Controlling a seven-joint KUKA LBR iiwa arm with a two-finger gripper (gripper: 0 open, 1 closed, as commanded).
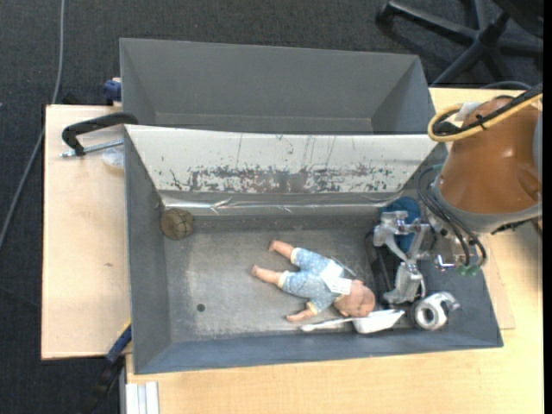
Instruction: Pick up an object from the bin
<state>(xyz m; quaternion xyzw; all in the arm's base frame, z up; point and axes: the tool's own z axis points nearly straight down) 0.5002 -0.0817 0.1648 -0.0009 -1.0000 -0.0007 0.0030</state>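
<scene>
Expecting a light baby doll [316, 280] with slick hard limbs, you should pinch its clothed torso; can't tell if the hand [402, 293] by its head is open.

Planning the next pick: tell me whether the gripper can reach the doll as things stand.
Probably yes. The gripper stands close beside the doll, which lies flat on the bin floor with nothing over it.
</scene>
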